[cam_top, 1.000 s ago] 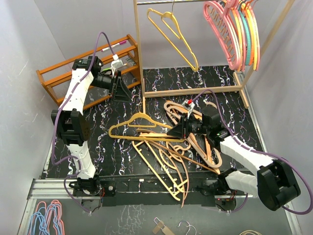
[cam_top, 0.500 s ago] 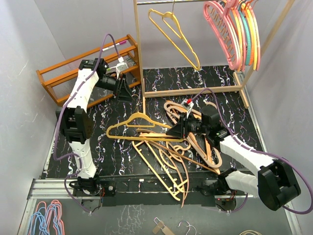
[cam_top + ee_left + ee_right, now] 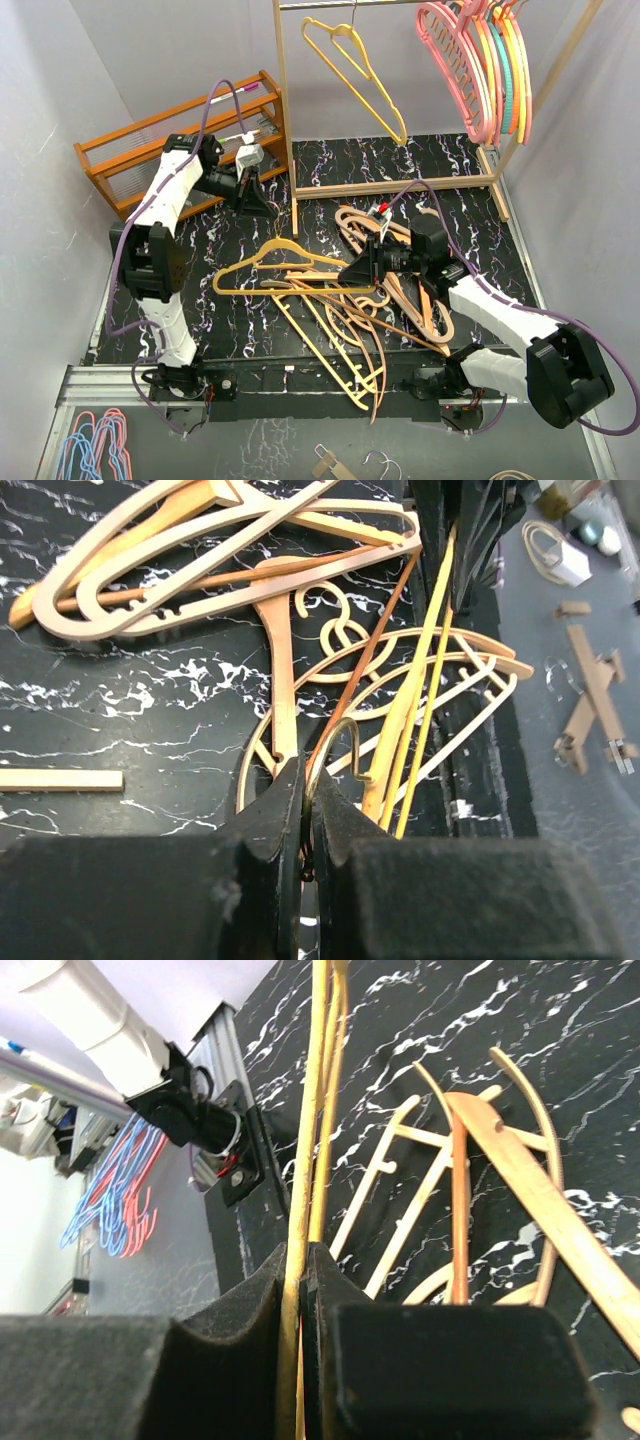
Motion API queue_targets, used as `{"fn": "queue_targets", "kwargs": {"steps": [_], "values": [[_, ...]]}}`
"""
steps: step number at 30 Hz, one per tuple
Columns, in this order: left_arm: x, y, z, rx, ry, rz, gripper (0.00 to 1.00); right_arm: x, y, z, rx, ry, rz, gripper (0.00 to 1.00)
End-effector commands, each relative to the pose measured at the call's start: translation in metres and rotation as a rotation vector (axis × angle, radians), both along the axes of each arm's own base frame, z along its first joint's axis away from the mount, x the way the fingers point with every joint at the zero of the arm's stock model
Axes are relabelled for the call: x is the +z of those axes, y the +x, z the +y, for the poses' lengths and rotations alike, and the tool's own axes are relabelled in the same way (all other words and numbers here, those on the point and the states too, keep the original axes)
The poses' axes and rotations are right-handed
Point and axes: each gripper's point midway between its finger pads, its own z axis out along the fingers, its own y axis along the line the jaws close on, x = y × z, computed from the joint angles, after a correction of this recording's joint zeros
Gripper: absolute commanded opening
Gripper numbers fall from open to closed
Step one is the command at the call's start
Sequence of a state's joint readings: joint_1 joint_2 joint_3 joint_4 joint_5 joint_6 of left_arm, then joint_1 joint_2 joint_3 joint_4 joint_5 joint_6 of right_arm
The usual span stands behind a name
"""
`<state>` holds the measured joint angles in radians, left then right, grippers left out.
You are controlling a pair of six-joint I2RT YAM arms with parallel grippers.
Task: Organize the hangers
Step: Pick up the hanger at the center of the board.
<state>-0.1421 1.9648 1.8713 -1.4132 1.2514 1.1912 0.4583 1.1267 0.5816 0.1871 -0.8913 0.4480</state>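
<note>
The yellow hanger (image 3: 284, 243) spans both grippers: its hook sits pinched inside the left gripper (image 3: 308, 782), its bar running straight out from the right gripper (image 3: 298, 1260), which clamps it.

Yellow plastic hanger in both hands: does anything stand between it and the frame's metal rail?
Nothing visible bars the way to the metal rail. But the frame's upright post stands close beside the left hand, and the yellow plastic hanger overlaps tan wooden hangers.
</note>
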Motion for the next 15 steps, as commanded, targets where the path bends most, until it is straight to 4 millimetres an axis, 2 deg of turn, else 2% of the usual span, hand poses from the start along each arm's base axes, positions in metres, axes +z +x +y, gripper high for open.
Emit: {"fn": "queue_targets", "kwargs": {"steps": [1,4,5,7,8,10,15], "values": [[0.038,-0.018,-0.004,-0.076,-0.130,-0.307,0.00,0.033,-0.002,0.008,0.071,0.086,-0.116,0.08],[0.040,-0.011,-0.006,-0.067,-0.128,-0.286,0.00,0.031,-0.003,0.007,0.065,0.088,-0.119,0.08],[0.038,-0.006,-0.005,-0.061,-0.109,-0.269,0.13,0.031,-0.003,0.007,0.059,0.087,-0.120,0.08],[0.036,0.002,-0.004,-0.037,-0.068,-0.200,0.76,0.029,0.000,0.006,0.038,0.079,-0.121,0.08],[0.035,0.004,-0.003,-0.024,-0.043,-0.172,0.95,0.028,0.003,0.005,0.021,0.069,-0.124,0.08],[0.033,0.005,0.002,-0.013,0.014,-0.166,0.97,0.025,0.011,0.003,-0.026,0.036,-0.131,0.08],[0.022,-0.013,0.029,-0.051,0.190,-0.339,0.97,0.032,0.037,-0.015,-0.202,-0.079,-0.197,0.08]]}}
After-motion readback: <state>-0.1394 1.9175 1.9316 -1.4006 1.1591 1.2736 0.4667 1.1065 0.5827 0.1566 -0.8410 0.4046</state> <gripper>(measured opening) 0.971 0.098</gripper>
